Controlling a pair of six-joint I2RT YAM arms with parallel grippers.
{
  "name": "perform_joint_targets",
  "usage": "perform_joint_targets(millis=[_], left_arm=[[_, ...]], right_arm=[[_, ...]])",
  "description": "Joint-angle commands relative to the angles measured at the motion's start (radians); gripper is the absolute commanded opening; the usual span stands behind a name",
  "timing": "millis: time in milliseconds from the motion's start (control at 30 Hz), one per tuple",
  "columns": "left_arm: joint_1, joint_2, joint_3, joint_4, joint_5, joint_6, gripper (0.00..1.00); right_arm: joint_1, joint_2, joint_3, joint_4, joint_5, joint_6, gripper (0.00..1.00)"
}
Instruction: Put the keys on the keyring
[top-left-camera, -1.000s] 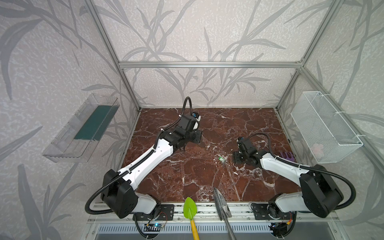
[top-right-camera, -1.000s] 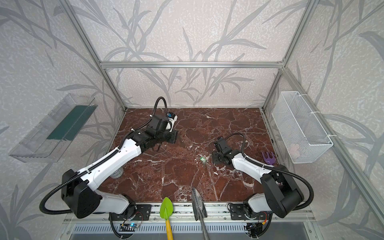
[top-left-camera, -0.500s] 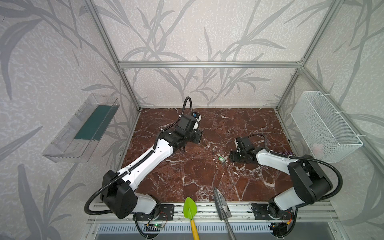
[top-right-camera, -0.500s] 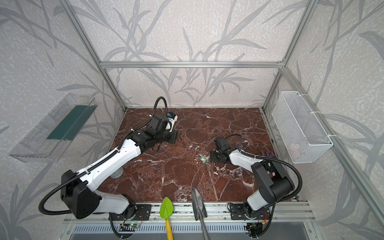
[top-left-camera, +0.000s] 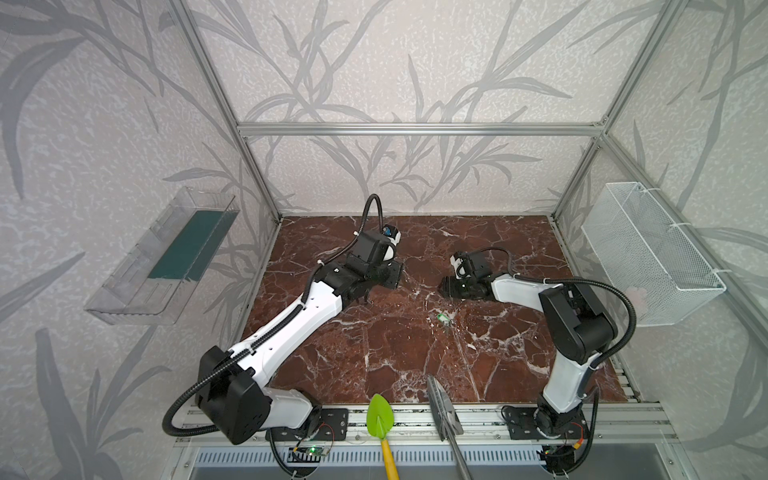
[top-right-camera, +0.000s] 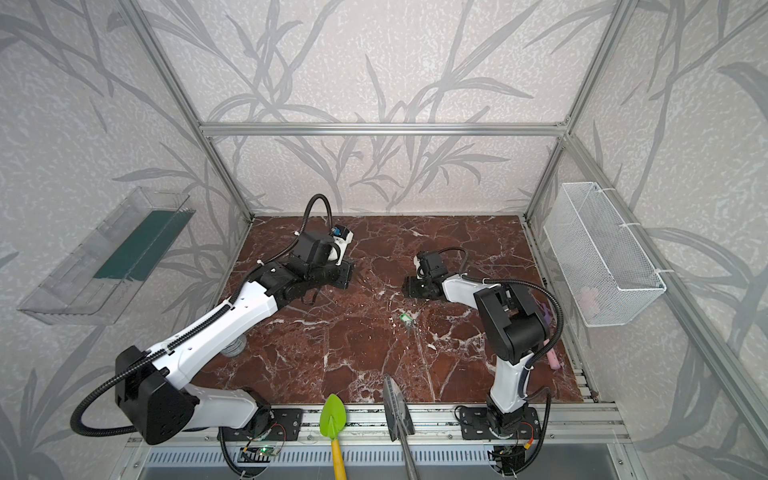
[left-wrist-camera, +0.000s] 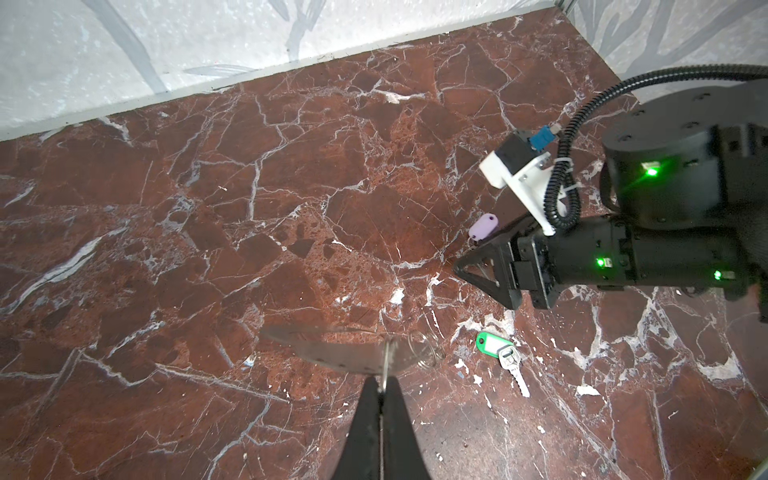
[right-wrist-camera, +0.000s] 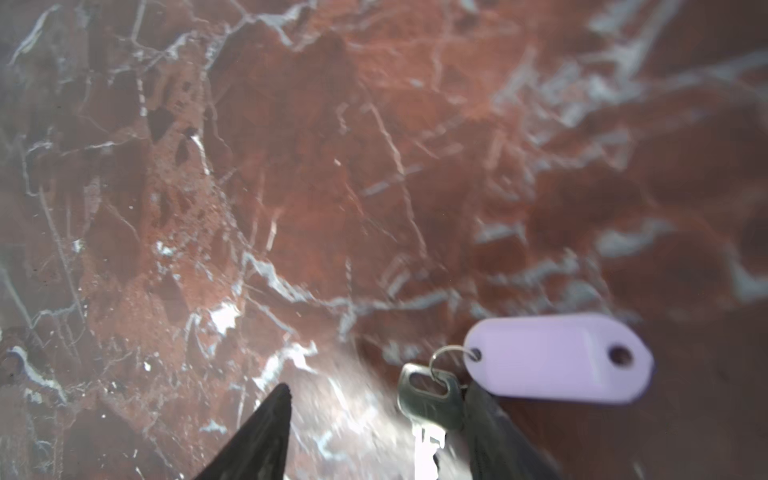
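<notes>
The keyring (left-wrist-camera: 349, 353) is pinched by the shut left gripper (left-wrist-camera: 380, 390); the lilac-tagged key (right-wrist-camera: 432, 399) is bracketed between the right gripper's (right-wrist-camera: 374, 419) parted jaws, and closing is judged next.

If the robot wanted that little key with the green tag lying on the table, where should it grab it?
Probably by the green tag, from straight above. The green-tagged key lies flat on the marble table, its thin silver blade offering little to pinch; the tag is thicker and wider, with bare table round it, so fingers could close across its narrow width.
</notes>
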Motion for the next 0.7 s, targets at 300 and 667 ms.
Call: perform_joint_targets(millis=[300,667], left_arm=[[-0.004,-0.042,-0.023,0.020,-0.022,0.008,0.00],[-0.004,-0.033,-0.018,0.017,-0.020,0.009,0.00]], right_arm=[[0.002,-0.028,0.054,-0.130,0.042,-0.128,0.58],[0.035,0.024,0.133,-0.223,0.180,-0.146,0.52]])
